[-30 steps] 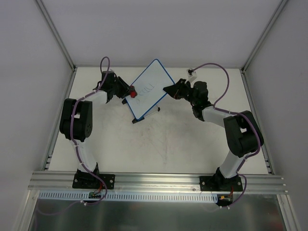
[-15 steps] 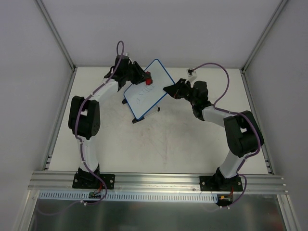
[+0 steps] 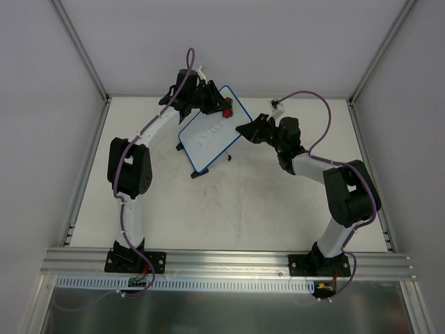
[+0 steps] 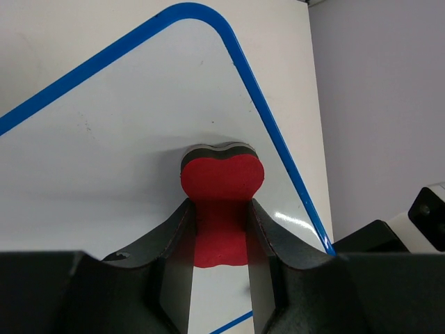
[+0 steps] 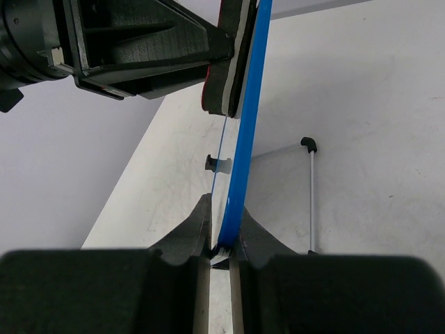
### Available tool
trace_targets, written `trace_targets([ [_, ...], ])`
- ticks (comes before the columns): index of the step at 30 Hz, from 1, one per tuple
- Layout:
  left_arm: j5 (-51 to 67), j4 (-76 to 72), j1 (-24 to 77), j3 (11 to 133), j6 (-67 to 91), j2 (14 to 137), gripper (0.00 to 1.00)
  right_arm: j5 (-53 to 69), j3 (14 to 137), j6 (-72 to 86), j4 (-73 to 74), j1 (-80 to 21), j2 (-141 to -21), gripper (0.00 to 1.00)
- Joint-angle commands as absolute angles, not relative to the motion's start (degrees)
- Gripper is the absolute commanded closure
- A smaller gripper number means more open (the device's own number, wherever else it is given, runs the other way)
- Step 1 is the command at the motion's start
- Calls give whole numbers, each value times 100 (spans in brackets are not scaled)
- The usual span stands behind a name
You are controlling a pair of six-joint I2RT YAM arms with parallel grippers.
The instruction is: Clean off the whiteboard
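Observation:
The whiteboard [image 3: 207,142] stands tilted at the back of the table, white with a thin blue frame and faint blue scribbles in its middle. My left gripper [image 3: 221,108] is shut on a small red eraser [image 3: 227,110] and presses it against the board's upper right corner. In the left wrist view the eraser [image 4: 222,184] sits between the fingers of that gripper [image 4: 221,226], flat on the white surface [image 4: 104,160] near the blue rim. My right gripper [image 3: 243,129] is shut on the board's right edge. In the right wrist view this gripper [image 5: 221,245] pinches the blue frame [image 5: 245,139].
A thin wire stand with black feet [image 5: 309,145] props the board from behind; its feet [image 3: 229,158] rest on the table. Grey walls close in on the left, right and back. An aluminium rail [image 3: 229,261] runs along the near edge.
My left arm has swept the eraser across the board, from its left edge up to its upper right corner. The right gripper and the board have stayed in place.

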State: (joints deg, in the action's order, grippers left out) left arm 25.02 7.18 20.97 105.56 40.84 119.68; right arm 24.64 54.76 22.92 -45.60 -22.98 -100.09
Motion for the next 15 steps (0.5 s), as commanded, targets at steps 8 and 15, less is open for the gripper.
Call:
trace_targets([
  [8,2136,1635,2040,10109,3603,12155,100,3032,5599,1406,-4315,-2602,-10055,100],
  [15,1776,1565,1863,9125,3454,11805,100,3032,5607,1433,-4315,-2593,-10055,100],
])
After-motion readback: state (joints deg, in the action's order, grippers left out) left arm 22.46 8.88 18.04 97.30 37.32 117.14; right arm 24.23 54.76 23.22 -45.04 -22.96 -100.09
